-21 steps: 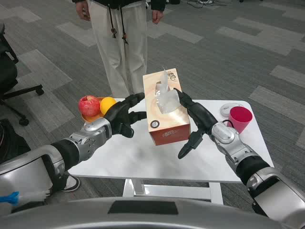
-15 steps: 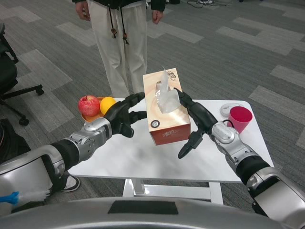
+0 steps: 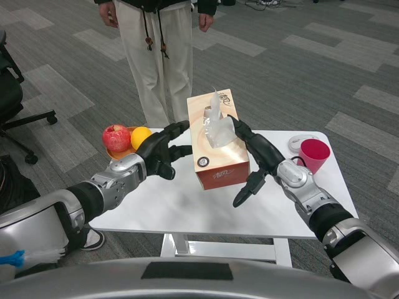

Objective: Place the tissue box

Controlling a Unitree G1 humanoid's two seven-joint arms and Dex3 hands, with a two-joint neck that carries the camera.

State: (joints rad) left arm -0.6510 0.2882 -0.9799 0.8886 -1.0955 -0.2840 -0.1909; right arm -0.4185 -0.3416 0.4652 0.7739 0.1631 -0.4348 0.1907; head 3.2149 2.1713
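The tissue box (image 3: 215,163), orange-brown with a white tissue (image 3: 218,128) sticking out of its top, stands on the white table (image 3: 187,208) near the middle. My left hand (image 3: 161,149) is just left of the box, fingers spread and pointing at its side. My right hand (image 3: 254,159) is at the box's right side. Its fingers stretch along the upper right edge and its thumb hangs down in front. The two hands hold the box between them.
An orange plate (image 3: 118,152) with a red apple (image 3: 116,137) and an orange (image 3: 141,136) sits at the table's back left. A pink cup (image 3: 313,154) and a white round lid (image 3: 300,142) are at the back right. A person (image 3: 159,50) stands behind the table. An office chair (image 3: 12,87) is far left.
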